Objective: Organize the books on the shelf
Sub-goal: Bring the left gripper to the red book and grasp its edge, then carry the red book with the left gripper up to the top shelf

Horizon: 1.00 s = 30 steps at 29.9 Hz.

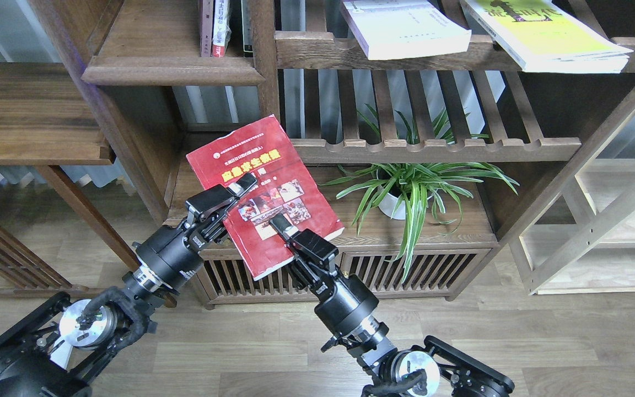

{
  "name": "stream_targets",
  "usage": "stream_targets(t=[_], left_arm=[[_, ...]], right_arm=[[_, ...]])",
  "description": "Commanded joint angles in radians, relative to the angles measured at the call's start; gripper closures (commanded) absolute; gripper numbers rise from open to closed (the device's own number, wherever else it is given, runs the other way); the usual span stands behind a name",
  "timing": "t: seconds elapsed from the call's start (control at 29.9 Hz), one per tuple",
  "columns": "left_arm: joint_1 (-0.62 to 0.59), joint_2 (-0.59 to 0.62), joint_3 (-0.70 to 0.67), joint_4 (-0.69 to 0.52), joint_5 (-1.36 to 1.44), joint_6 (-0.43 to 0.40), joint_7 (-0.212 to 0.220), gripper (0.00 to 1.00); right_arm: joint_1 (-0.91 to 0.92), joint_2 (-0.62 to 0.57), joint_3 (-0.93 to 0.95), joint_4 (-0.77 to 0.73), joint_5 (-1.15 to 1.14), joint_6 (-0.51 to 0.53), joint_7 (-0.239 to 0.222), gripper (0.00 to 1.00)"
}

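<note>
The dark red book (265,193), with its yellow title and cover photos facing up, is held tilted in the air in front of the walnut bookcase, its far corner at about 12 o'clock overlapping the scalloped rail of the slatted rack (433,148). The left gripper (238,186) is clamped on the book's left edge at 9 o'clock, one of its fingers (243,183) lying across the cover just below the title. The right gripper (283,226) is clamped on the book's near edge at 5 o'clock, one finger flat on the cover below the photos.

The book hangs above the lower board (433,234), where a potted plant (405,193) stands at 3 o'clock from the book, near it but not touching.

The solid shelf (171,69) with the moulded lip lies at 11 o'clock from the book, well apart, with thin red and white-spined volumes (215,27) standing upright at its right end. The white book (405,30) and the yellow-green book (549,36) lie flat on the upper slatted rack at 1 o'clock, both overhanging its front rail.
</note>
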<state>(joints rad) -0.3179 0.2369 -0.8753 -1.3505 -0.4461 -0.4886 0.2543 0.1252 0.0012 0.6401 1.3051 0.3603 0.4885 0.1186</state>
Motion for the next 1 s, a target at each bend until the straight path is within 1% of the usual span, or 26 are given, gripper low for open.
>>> stream_targets(t=[0.0, 0.07, 0.1, 0.17, 0.33, 0.47, 0.64, 0.74, 0.97], left_arm=[[0.0, 0.004, -0.001, 0.001, 0.0, 0.0, 0.002, 0.97], [0.002, 0.004, -0.002, 0.001, 0.0, 0.0, 0.002, 0.98], [0.002, 0.004, -0.002, 0.001, 0.0, 0.0, 0.002, 0.98], [0.002, 0.01, -0.001, -0.001, 0.0, 0.0, 0.008, 0.98], [0.002, 0.019, -0.004, -0.007, 0.001, 0.0, 0.01, 0.98], [0.002, 0.065, -0.005, -0.018, 0.006, 0.0, 0.011, 0.98], [0.002, 0.169, -0.017, -0.036, 0.079, 0.0, 0.006, 0.98], [0.0, 0.232, -0.028, -0.041, 0.105, 0.0, 0.008, 0.98], [-0.02, 0.372, -0.065, -0.093, 0.182, 0.0, 0.01, 0.98]], right_arm=[[-0.004, -0.001, -0.011, 0.0, -0.012, 0.0, 0.004, 0.49], [-0.004, -0.001, -0.011, 0.0, -0.015, 0.0, 0.003, 0.35], [-0.004, -0.001, -0.011, 0.0, -0.015, 0.0, 0.003, 0.3], [-0.002, -0.001, -0.011, 0.0, -0.015, 0.0, 0.003, 0.26], [0.001, -0.001, 0.004, -0.001, -0.02, 0.0, 0.003, 0.18], [0.001, -0.001, 0.036, -0.001, -0.021, 0.0, 0.004, 0.17], [-0.002, -0.001, 0.09, -0.007, -0.021, 0.0, 0.004, 0.17], [-0.004, -0.001, 0.133, -0.036, -0.02, 0.0, 0.006, 0.16], [-0.012, -0.053, 0.167, -0.063, -0.02, 0.0, 0.006, 0.16]])
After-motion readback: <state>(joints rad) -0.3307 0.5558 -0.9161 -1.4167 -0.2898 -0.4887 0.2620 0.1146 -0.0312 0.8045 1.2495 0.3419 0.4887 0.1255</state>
